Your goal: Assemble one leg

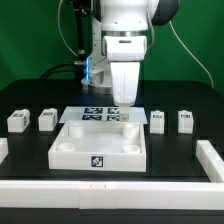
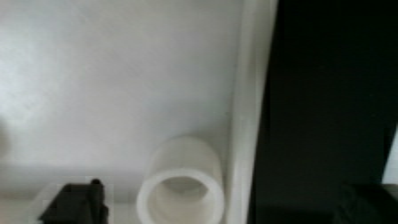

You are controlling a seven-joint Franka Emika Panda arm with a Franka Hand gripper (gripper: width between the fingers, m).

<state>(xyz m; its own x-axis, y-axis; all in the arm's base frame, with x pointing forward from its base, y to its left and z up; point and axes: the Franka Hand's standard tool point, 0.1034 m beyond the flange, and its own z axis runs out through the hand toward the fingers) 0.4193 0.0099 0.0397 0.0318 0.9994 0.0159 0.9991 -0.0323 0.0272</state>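
One leg [image 1: 15,121] is standing at mid-left on the black worktop [image 1: 30,166], a second leg [image 1: 47,119] just beside it; the white tray [image 1: 70,152] is lying at centre; the fingers [image 1: 124,102] are hanging over its far right corner, and they are open; a third leg [image 1: 158,120] and a fourth leg [image 1: 185,120] are standing at mid-right.

A white square tabletop [image 1: 70,152] lies on the black table [image 1: 30,95], the marker board [image 1: 95,113] seemingly touching behind it.
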